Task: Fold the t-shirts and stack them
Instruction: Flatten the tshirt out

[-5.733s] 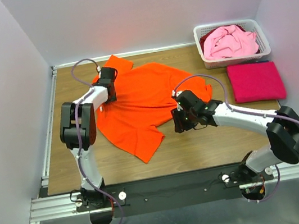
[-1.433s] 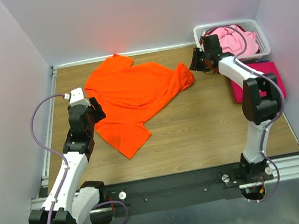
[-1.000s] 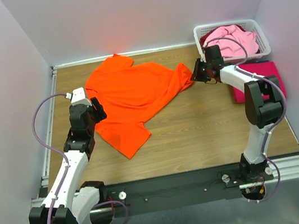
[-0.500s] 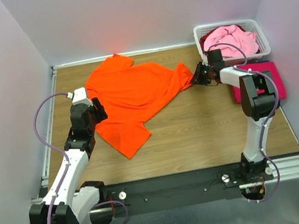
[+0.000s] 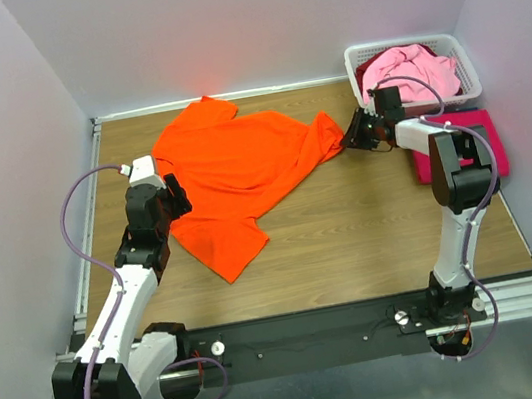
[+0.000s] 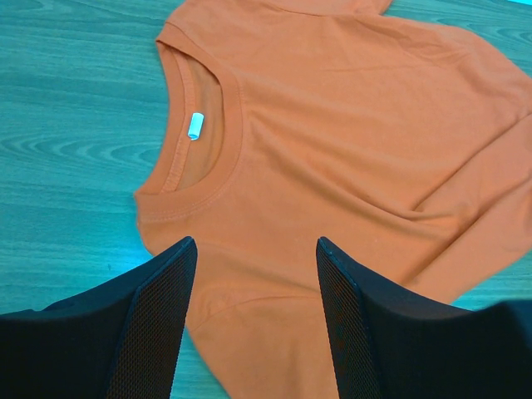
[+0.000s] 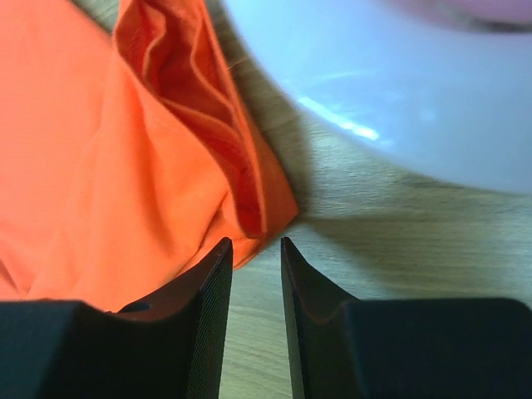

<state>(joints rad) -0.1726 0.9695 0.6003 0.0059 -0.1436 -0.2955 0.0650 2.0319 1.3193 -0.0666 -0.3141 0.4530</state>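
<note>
Bright, even, diffuse light falls from above in the top view. The arms throw only faint, soft shadows on the table (image 5: 350,217), and the shirt (image 5: 241,168) casts an orange-red glow on the back wall (image 5: 215,66). That view is sharp, without glare. The left wrist view is crisp too, but its colour is off: the wood reads teal. The right wrist view is very close and soft; the basket (image 7: 399,91) is a pale, out-of-focus blur with a bright glare streak and a dark shadow beneath, and the fingers (image 7: 208,332) are near black.
</note>
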